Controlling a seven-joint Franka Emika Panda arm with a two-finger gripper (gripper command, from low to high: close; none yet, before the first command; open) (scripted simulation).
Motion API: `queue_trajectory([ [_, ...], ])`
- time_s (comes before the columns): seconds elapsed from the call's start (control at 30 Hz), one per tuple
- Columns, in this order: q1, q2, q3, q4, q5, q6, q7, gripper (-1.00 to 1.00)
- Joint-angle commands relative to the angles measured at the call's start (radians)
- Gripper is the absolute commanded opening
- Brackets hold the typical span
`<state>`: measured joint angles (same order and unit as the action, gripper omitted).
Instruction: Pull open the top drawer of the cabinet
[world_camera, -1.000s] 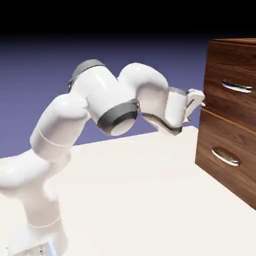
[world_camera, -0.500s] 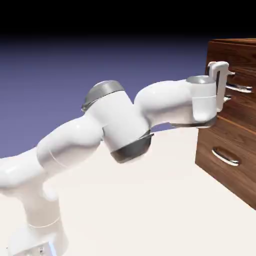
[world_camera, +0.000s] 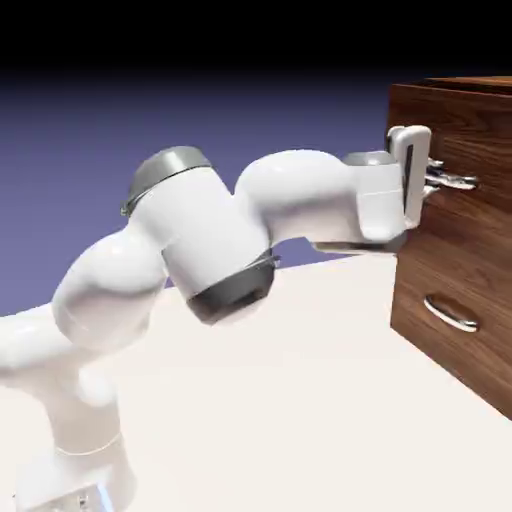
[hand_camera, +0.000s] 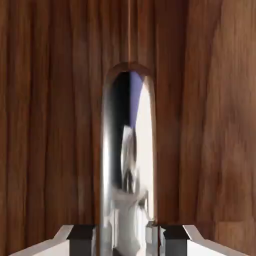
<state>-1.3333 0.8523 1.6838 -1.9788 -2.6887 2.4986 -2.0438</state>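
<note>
The cabinet stands at the exterior view's right. Its top drawer sticks out a little from the cabinet face. My gripper is shut on the top drawer's silver handle, with the hand level and pointing at the drawer front. In the hand view the handle runs as a shiny vertical bar between my two grey fingertips, and my gripper grips it at the bottom edge. Dark wood grain of the drawer front fills the rest of that view.
Below the top drawer is a second, identical drawer front with its own silver handle, which is shut. The white table stretches from the cabinet to my arm's base.
The hand reached the top handle and the fingers closed on it. Since then the hand has moved back left with the handle, and the top drawer's front has come out a little.
</note>
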Motion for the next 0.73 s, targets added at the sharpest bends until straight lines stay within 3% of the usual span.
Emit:
queue_trajectory([
  [0.0,-0.036,-0.003,0.027,-0.036,0.004,-0.008,0.004,-1.00],
  [0.5,-0.549,0.135,0.451,-0.543,0.110,-0.112,-0.033,-1.00],
  [0.53,-0.549,0.135,0.451,-0.543,0.110,-0.112,-0.033,1.00],
  [0.7,-0.692,0.224,0.571,-0.684,0.178,-0.117,-0.070,1.00],
])
